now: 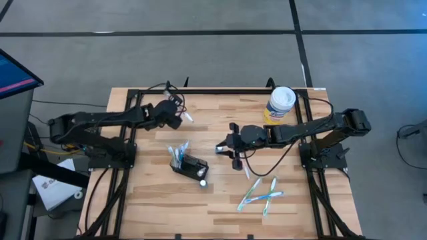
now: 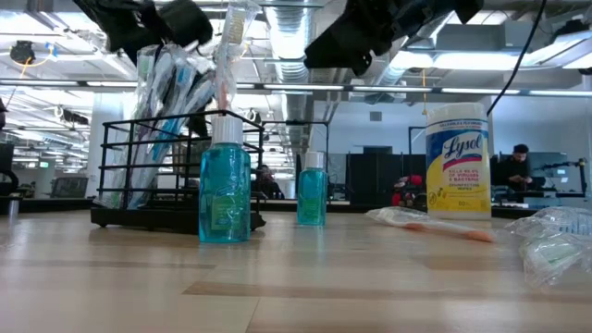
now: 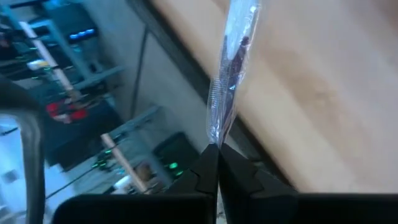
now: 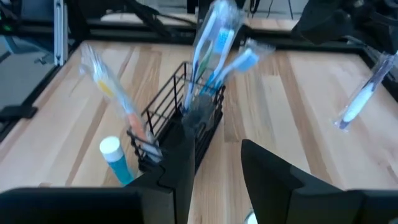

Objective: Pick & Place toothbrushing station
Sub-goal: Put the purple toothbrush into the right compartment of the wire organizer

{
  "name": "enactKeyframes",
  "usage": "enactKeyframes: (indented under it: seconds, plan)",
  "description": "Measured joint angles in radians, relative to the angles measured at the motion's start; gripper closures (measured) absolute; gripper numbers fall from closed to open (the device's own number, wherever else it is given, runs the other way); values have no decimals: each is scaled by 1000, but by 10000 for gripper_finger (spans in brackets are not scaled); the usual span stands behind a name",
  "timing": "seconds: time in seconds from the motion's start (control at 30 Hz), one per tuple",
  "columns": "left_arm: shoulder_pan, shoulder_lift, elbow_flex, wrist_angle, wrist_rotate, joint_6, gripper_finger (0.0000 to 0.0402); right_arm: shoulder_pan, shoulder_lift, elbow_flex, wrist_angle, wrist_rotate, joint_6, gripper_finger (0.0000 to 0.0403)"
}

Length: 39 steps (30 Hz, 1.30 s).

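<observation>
The toothbrushing station (image 1: 189, 165) is a black wire holder at mid-table with several wrapped toothbrushes standing in it (image 4: 211, 56). It also shows in the low view (image 2: 176, 176). A blue bottle (image 1: 202, 180) stands at its near right corner. My left gripper (image 1: 179, 112) hovers at the far left of the table, shut on a clear-wrapped toothbrush (image 1: 189, 117). My right gripper (image 1: 223, 145) hangs open to the right of the station, a little farther back, with nothing between its fingers (image 4: 217, 168). My left gripper pinches the end of the clear wrapper (image 3: 214, 138) between its two shut fingertips. The toothbrush (image 3: 236, 56) sticks out ahead of the fingers, roughly in line with them. It is lifted clear of the table and slants downward (image 4: 364, 93).
A yellow canister with a white lid (image 1: 280, 105) stands at the far right. Several wrapped toothbrushes (image 1: 261, 193) lie loose at the near right, and one (image 1: 245, 171) lies below my right gripper. A second blue bottle (image 2: 312, 190) shows in the low view.
</observation>
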Motion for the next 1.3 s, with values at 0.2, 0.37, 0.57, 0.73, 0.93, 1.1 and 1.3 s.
enactKeyframes:
  seconds: [0.2,0.37,0.57,0.73,0.93,1.1,1.3]
  plan:
    - [-94,-109,1,0,-105,99,401,-2,0,0,81,0,8,281]
    - [-204,-187,1,4,-163,107,401,-2,0,0,158,0,31,281]
    - [-355,-251,1,6,-247,116,401,-18,0,0,228,0,55,281]
    - [-487,-261,1,7,-311,119,401,-47,0,0,282,0,87,281]
    - [-638,-260,1,12,-365,126,401,-69,0,1,315,-2,106,281]
    - [-752,-251,1,45,-378,127,401,-65,0,1,343,-4,120,281]
    - [-836,-191,1,83,-378,128,401,-65,0,1,381,-31,165,281]
